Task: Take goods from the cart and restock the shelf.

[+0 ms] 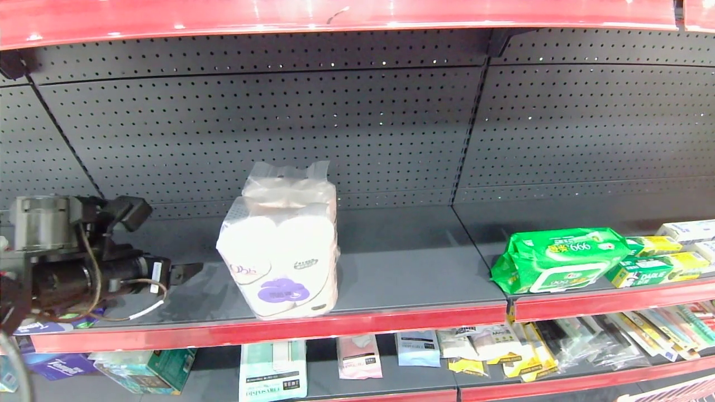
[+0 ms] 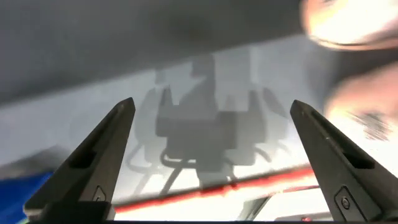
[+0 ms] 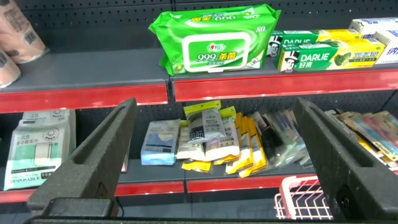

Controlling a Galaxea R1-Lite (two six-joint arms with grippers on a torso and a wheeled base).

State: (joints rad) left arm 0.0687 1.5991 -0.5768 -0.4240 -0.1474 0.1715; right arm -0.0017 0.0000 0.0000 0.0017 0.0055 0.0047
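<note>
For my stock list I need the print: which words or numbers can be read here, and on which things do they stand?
"999": green wipes pack.
"DARLIE": green-and-yellow boxes beside it.
"DISPOSABLE": pale green pack on the lower shelf.
Toilet roll pack and sachets: print too small or blurred to read.

Green wipes pack (image 1: 558, 259), toothpaste boxes (image 1: 648, 269), small packets (image 1: 525, 350) lower down

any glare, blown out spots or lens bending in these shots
Head view: white glare specks sit along the red upper shelf edge, and that edge bows from lens distortion. Left wrist view: the toilet paper pack is washed out to near white. Right wrist view: the light is even, with no strong glare on the green wipes pack.
</note>
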